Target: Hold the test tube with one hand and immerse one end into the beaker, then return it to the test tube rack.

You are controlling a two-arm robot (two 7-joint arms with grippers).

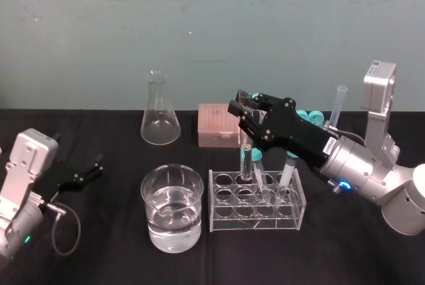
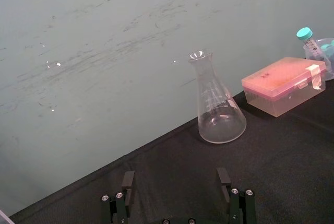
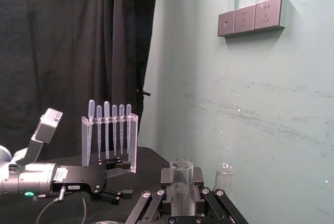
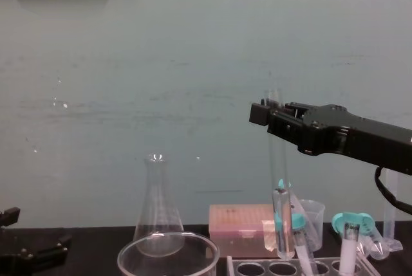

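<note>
- over the back row of the test tube rack (image 1: 229,224), the right tool (image 1: 247,125) is clenched on the test tube (image 1: 246,162), gripping its upper part so it hangs upright, open end up.
- the tube's rounded lower end sits just above a rear left hole and seems clear of the top plate; a vertical hold suits both dipping and re-seating.
- the beaker (image 1: 145,195) stands just beside the rack, toward the robot's left, apart from the tube.
- the left tool (image 2: 176,185) is parked, released, at the desk's (image 1: 99,245) left side.
</note>
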